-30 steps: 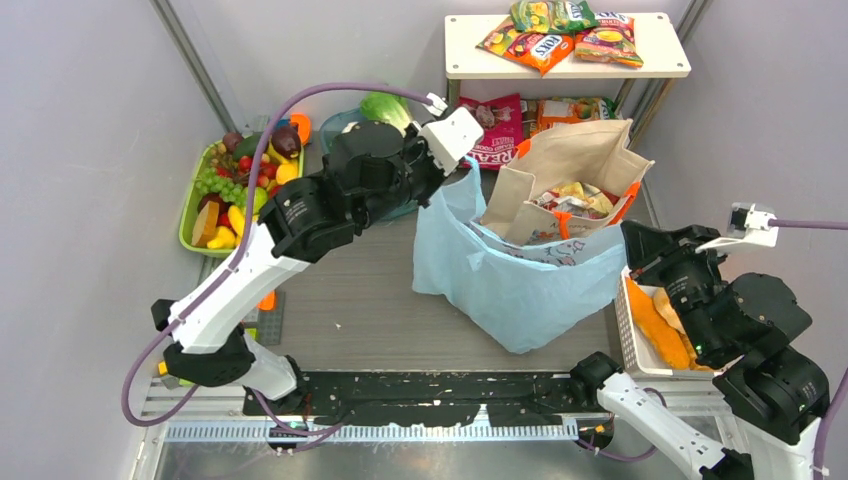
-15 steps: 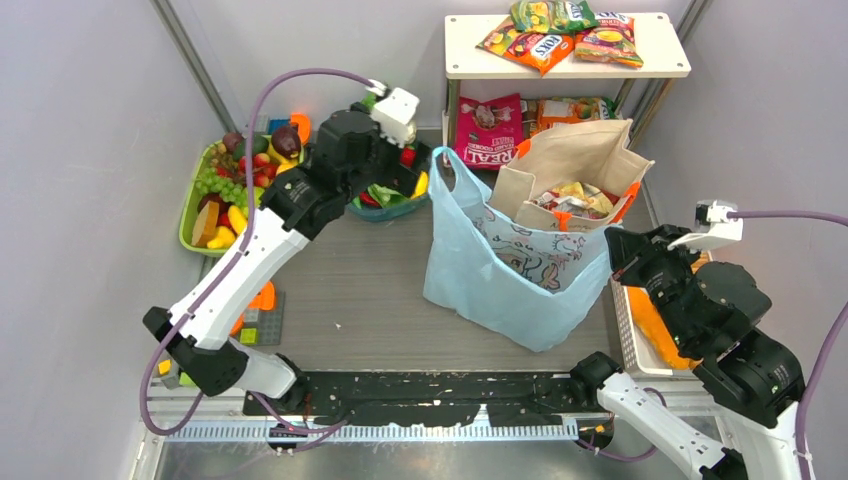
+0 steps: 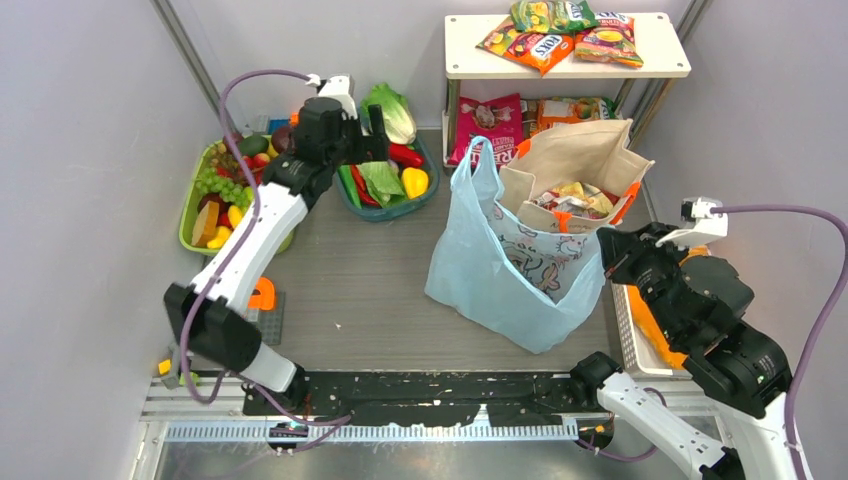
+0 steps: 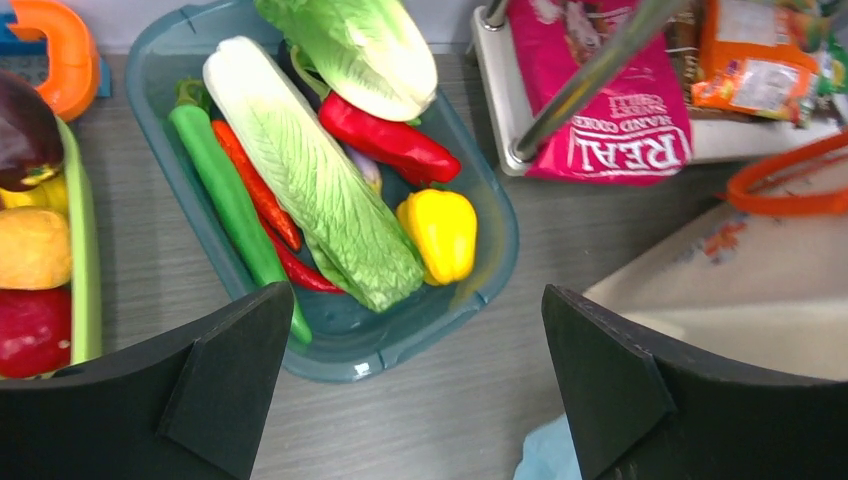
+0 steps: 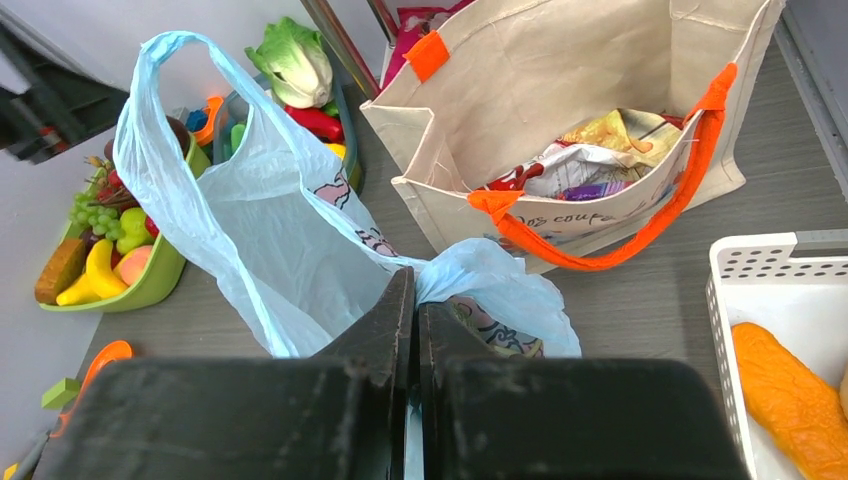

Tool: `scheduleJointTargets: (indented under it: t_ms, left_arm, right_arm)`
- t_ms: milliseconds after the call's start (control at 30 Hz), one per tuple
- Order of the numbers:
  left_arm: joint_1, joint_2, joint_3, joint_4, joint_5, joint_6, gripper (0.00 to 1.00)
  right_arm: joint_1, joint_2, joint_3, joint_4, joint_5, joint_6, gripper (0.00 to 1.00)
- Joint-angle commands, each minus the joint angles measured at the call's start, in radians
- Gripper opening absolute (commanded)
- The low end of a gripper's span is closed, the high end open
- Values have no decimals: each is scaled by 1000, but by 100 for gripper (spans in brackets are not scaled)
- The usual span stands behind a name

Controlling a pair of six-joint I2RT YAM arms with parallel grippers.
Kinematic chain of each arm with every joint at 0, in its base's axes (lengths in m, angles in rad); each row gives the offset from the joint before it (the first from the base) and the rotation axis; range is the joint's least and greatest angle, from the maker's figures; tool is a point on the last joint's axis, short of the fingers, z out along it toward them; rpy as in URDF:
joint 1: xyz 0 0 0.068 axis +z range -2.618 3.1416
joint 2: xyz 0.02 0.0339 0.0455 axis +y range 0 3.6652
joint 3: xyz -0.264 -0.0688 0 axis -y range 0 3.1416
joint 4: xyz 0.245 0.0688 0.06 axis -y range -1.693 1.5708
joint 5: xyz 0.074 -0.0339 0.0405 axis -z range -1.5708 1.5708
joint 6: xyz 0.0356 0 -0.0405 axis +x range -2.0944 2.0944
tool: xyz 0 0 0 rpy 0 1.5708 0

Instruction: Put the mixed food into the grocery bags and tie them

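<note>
Found left end effector (image 4: 415, 340) spread wide and empty, poised over teal tub (image 4: 497, 255) of toy produce at far left of surface (image 3: 360, 290). Noted long pale-green cabbage (image 4: 315, 175) lying diagonally in tub, with yellow pepper (image 4: 441, 232) just beside it at right. Judged both light, hollow, smooth moulded plastic. Reckoned cabbage ribbed and likely slippery, best taken across its middle. Reckoned pepper rounded and apt to roll, best pinched across its shoulders. Found right end effector (image 5: 413, 300) clenched on one handle of thin light-blue plastic bag (image 3: 500, 275). Saw other handle loop standing free. Judged film limp, crinkly, tear-prone, best managed by handles. Saw beige canvas tote (image 3: 575, 160) touching bag from behind, stiff, upright, orange-handled, holding shiny snack packets (image 5: 590, 160).
</note>
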Motion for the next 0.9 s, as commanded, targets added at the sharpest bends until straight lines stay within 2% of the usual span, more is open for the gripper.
scheduleJointTargets:
  t_ms: [0, 167, 467, 633, 667, 767, 867]
  left_arm:
    - [29, 199, 144, -34, -46, -67, 99]
    - [40, 453, 378, -208, -115, -64, 99]
    - [55, 679, 426, -188, -180, -187, 99]
    - [70, 810, 552, -269, -156, -238, 97]
    - [72, 838, 586, -290, -154, -244, 95]
    - [86, 921, 696, -360, -105, -260, 81]
    - [116, 949, 698, -355, -4, -285, 57]
  right_arm:
    - [-5, 39, -4, 66, -2, -6, 5]
    - [-5, 61, -13, 88, -19, 4, 5]
    - [-5, 100, -71, 143, -73, 32, 5]
    - [-5, 121, -78, 164, -75, 32, 5]
    - [-5, 123, -78, 167, -76, 31, 5]
    - [-5, 129, -79, 173, -77, 31, 5]
    - [-4, 132, -83, 178, -81, 31, 5]
